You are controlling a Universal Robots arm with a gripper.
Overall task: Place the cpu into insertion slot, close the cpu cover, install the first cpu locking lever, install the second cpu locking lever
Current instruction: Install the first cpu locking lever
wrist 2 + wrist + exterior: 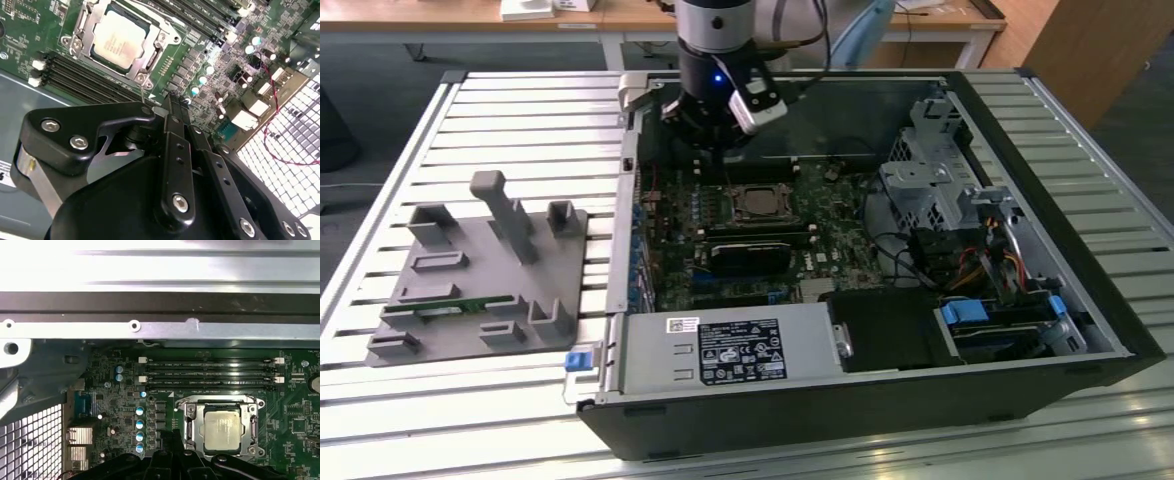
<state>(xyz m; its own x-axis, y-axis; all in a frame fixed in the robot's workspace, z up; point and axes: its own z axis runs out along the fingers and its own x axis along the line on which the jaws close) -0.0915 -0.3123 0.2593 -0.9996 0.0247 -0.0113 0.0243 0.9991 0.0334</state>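
The cpu point(119, 40) lies flat, silver-grey top up, in the insertion slot point(758, 204) on the green board. It also appears in the first wrist view, cpu point(222, 429). The cpu cover point(82, 36), a silver frame, lies down around the chip's edges; the same cpu cover point(192, 426) shows in the first wrist view. My gripper point(174, 104) hangs just beside one corner of the socket, black fingers together with nothing between them. A thin metal rod point(142, 95) sticks up from that corner, close to the fingertips. In the exterior view my gripper point(718, 148) is above the board, just behind the socket.
Long black memory slots point(210, 372) run beside the socket. The open case has a drive cage point(927, 190), cables and a power supply point(727, 350) around the board. A grey fixture point(480, 270) with posts stands on the slatted table at the exterior view's left.
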